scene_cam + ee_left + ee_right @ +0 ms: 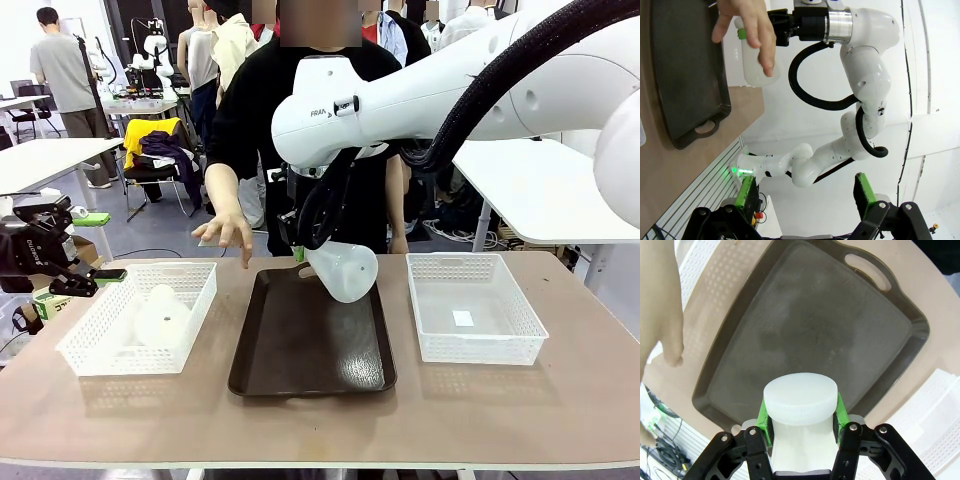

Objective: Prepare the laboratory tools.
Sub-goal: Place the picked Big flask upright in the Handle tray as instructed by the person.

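A translucent whitish flask [343, 270] hangs tilted above the far end of the dark brown tray [310, 350], neck up and to the left. My right gripper [301, 250] is shut on it. In the right wrist view the flask [800, 407] sits between the green pads [764, 412] over the tray [815, 325]. A second flask [162, 316] lies in the left white basket [90, 345]. My left gripper [90, 282] hangs open and holds nothing beyond the table's left end. Its green fingers [746, 192] stand wide apart in the left wrist view, facing the held flask [754, 75].
The person's hand [228, 228] hovers, fingers spread, over the table's far edge between the left basket and the tray, close to the held flask. A second white basket [472, 310] stands right of the tray, with only a small white scrap inside. The table's near strip is bare.
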`<act>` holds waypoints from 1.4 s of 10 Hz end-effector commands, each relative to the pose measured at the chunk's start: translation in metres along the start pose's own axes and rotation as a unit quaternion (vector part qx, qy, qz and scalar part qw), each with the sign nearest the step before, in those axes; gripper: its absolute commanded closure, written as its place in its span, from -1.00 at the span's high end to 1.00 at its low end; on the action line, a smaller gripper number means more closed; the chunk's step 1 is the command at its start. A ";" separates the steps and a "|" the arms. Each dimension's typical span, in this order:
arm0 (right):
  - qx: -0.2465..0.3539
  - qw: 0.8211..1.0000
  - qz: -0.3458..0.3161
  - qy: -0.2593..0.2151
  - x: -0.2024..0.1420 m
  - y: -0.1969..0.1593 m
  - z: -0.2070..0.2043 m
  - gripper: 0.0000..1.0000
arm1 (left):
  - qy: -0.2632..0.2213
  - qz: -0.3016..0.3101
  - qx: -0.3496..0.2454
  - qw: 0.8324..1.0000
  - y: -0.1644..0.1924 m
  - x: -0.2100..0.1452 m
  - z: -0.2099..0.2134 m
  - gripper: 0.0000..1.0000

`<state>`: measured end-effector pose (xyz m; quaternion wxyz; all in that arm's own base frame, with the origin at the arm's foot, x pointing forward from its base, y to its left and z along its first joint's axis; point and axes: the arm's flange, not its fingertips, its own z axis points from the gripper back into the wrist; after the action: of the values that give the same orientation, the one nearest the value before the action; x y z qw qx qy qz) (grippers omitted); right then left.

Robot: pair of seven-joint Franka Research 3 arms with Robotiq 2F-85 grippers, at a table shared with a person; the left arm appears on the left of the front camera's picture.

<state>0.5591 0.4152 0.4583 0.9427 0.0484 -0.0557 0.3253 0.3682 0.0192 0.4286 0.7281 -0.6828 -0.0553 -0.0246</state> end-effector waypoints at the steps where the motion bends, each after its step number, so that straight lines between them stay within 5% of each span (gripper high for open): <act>1: 0.000 1.000 0.000 0.000 0.000 0.000 0.000 -1.00 | -0.003 -0.003 -0.001 1.000 -0.002 0.000 0.001 1.00; 8: 0.000 1.000 0.000 0.000 0.000 0.000 0.000 -1.00 | -0.003 -0.003 -0.001 1.000 -0.002 0.000 0.001 1.00; 11: 0.074 0.990 0.097 -0.068 -0.007 -0.002 0.006 -1.00 | -0.003 -0.003 -0.001 1.000 -0.002 0.000 0.001 1.00; 14: 0.157 0.955 0.196 -0.158 -0.022 -0.023 0.021 -1.00 | -0.003 -0.003 -0.001 1.000 -0.002 0.000 0.001 1.00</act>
<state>0.5694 0.4090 0.4781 0.8551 0.1807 -0.1586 0.4594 0.3683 0.0192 0.4286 0.7282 -0.6827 -0.0552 -0.0247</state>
